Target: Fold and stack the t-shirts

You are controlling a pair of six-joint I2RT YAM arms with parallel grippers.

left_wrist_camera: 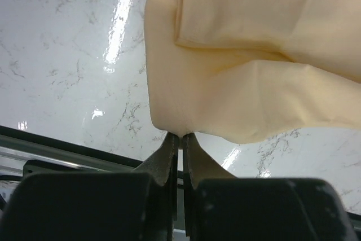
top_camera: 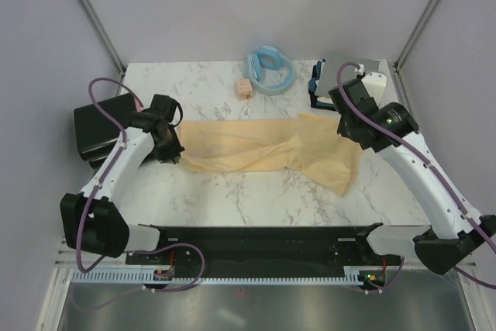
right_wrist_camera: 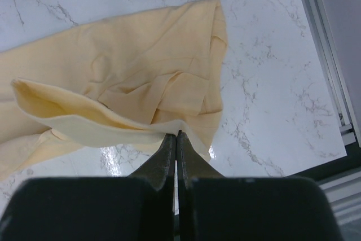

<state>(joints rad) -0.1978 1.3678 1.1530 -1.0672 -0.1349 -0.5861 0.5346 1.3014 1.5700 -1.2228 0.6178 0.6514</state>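
Cream cloth: the t-shirt [top_camera: 260, 149] is pale yellow-cream, soft and matte, with no print in sight.
Place: it lies across the middle of the white marble table [top_camera: 232, 191], drawn out in a long band from left to right between the two arms.
Left end: fairly smooth and narrow. The left wrist view shows a second layer folded over the first, with a soft crease running across.
Right end: wider and rumpled, bunched in loose folds, with one flap reaching toward the near right of the table.
Left gripper [left_wrist_camera: 180, 138]: jaws pressed together on the rounded corner of the cloth, low over the marble.
Right gripper [right_wrist_camera: 176, 135]: jaws closed on a hem, which stands up as a curled lip above the rest of the shirt lying flat below.
Behind the shirt: a light blue ring [top_camera: 271, 70] and a small peach block [top_camera: 245, 88], both well apart from the cloth.
Left edge: a black box [top_camera: 101, 125] beside the left arm.
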